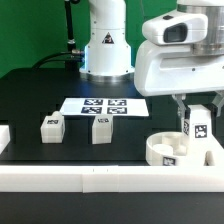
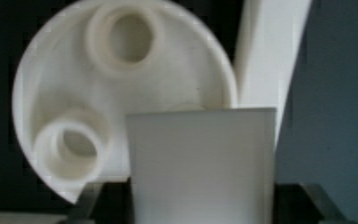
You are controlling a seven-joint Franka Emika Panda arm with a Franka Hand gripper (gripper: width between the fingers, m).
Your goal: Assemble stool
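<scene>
Seat [image 1: 168, 150] is down flat at the near end of the table [image 1: 30, 100], on the exterior view's right, tucked into the corner of the rail [image 1: 90, 180], holes facing up. Right over its right-hand edge is the held leg [image 1: 198, 127], upright, tag facing the camera. The gripper [image 1: 196, 110] comes straight down on it, one finger on each side, pinching the block. Whether the foot of the leg touches the seat, I cannot tell from here.

On the wrist view the held leg [image 2: 197, 160] fills the foreground as a pale block. The seat [image 2: 105, 100] looms behind it with two round holes showing, and a strip of rail [image 2: 274, 45] runs alongside.

Further out, towards the exterior view's left: the first loose leg [image 1: 51, 128] and the second loose leg [image 1: 101, 129] lie on the black table, near each other but apart and well away from the seat. Just behind them lies the marker board [image 1: 103, 106], flat, tags up. Behind that stands the arm's white base [image 1: 105, 45].
</scene>
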